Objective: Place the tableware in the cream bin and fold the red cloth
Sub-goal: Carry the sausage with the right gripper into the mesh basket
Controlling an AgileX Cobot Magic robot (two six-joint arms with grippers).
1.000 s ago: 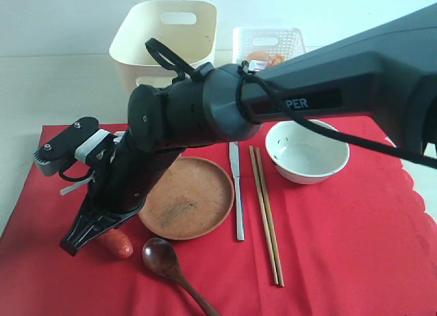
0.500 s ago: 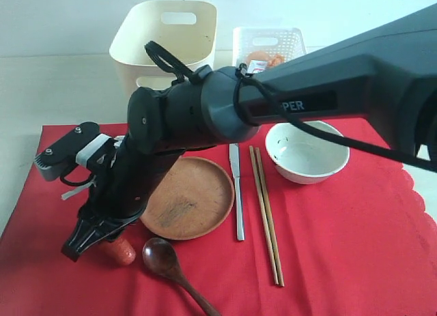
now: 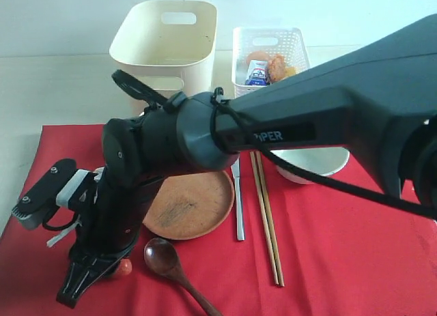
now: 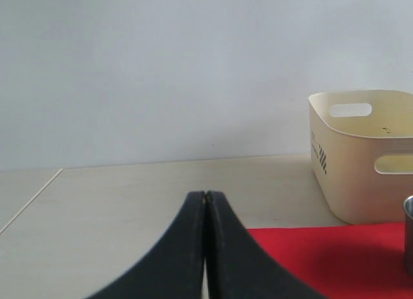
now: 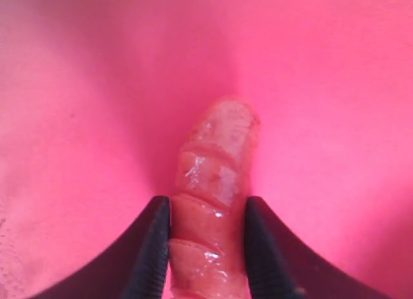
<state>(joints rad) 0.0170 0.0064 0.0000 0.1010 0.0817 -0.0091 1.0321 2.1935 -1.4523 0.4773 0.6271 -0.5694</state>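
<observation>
The red cloth (image 3: 341, 248) covers the table. On it lie the brown wooden plate (image 3: 188, 203), dark spoon (image 3: 164, 258), knife (image 3: 237, 207) and chopsticks (image 3: 266, 220). The white bowl (image 3: 314, 162) is half hidden behind my right arm. My right gripper (image 3: 72, 292) reaches across to the cloth's front left, and its jaws sit against both sides of a sausage (image 5: 216, 176) lying on the cloth. The left wrist view shows my left gripper (image 4: 205, 195) shut and empty, off the cloth's edge, facing the cream bin (image 4: 361, 163) and the steel cup's rim (image 4: 409, 234).
The cream bin (image 3: 164, 39) stands behind the cloth. Beside it is a white lattice basket (image 3: 270, 46) holding food items. My right arm spans the scene diagonally and hides the cloth's back middle and back right. Bare pale tabletop (image 4: 129, 195) lies left of the cloth.
My right gripper went from shut to parted, then dropped forward and left over the sausage, which now sits between its jaws. The left gripper stayed shut.
</observation>
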